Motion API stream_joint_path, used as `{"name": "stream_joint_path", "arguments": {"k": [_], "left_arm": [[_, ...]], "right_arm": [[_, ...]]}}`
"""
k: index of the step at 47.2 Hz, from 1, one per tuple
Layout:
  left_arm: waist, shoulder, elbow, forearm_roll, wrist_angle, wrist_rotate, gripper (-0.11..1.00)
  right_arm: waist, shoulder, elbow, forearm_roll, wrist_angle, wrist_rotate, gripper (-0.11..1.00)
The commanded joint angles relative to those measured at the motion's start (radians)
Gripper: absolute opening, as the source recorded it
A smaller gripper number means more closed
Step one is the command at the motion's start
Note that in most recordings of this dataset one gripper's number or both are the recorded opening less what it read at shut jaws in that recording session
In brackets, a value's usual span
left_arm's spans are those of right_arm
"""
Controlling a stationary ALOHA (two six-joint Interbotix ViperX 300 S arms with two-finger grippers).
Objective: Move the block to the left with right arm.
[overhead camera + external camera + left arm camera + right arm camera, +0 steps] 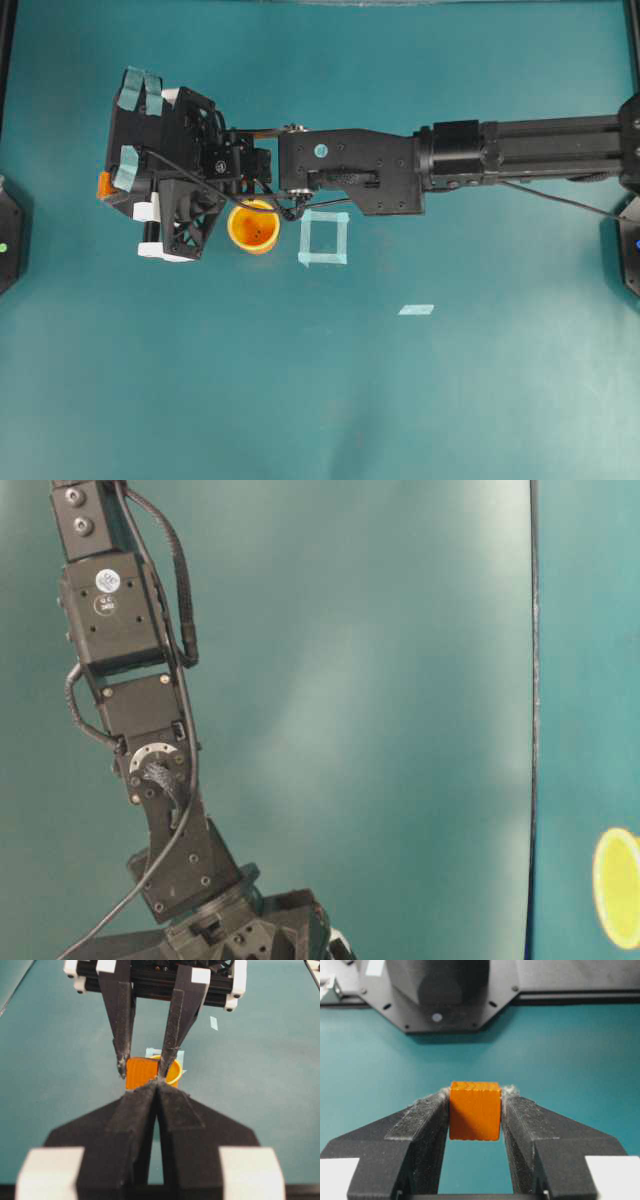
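The block, a small orange cube, sits between the fingertips of my right gripper, and both pads press its sides. From overhead the right arm reaches from the right edge across to the left. Its gripper is at the far left, and only a corner of the block shows beneath it. In the left wrist view the block hangs between the right gripper's two dark fingers. Just in front of it is my left gripper, shut and empty. The block does not touch the table.
A round orange-yellow cup stands right of the right gripper, under the forearm. A pale tape square lies beside the cup, and a small tape strip lies further right. The left arm's base sits just beyond the block.
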Motion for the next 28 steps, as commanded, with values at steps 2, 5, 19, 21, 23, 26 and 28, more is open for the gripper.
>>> {"name": "stream_joint_path", "arguments": {"k": [2, 5, 19, 21, 23, 26, 28], "left_arm": [[0.003, 0.006, -0.028, 0.002, -0.018, -0.012, 0.0], [0.003, 0.008, -0.025, 0.002, -0.023, 0.0, 0.0], [0.003, 0.012, -0.02, 0.002, -0.025, 0.003, 0.0], [0.003, 0.012, -0.021, 0.002, -0.025, 0.005, 0.0], [0.003, 0.014, -0.021, 0.002, -0.025, 0.005, 0.0], [0.003, 0.012, -0.02, 0.002, -0.025, 0.005, 0.0], [0.003, 0.012, -0.02, 0.002, -0.025, 0.005, 0.0]], "right_arm": [[0.015, -0.021, -0.028, 0.017, -0.008, 0.003, 0.41], [0.02, -0.021, -0.023, 0.018, -0.002, 0.003, 0.41], [0.021, -0.021, -0.023, 0.02, 0.06, 0.005, 0.41], [0.021, -0.023, -0.023, 0.02, 0.06, 0.003, 0.41], [0.021, -0.021, -0.023, 0.021, 0.06, 0.003, 0.41], [0.021, -0.021, -0.023, 0.02, 0.06, 0.003, 0.41], [0.021, -0.021, -0.023, 0.02, 0.06, 0.003, 0.41]]}}
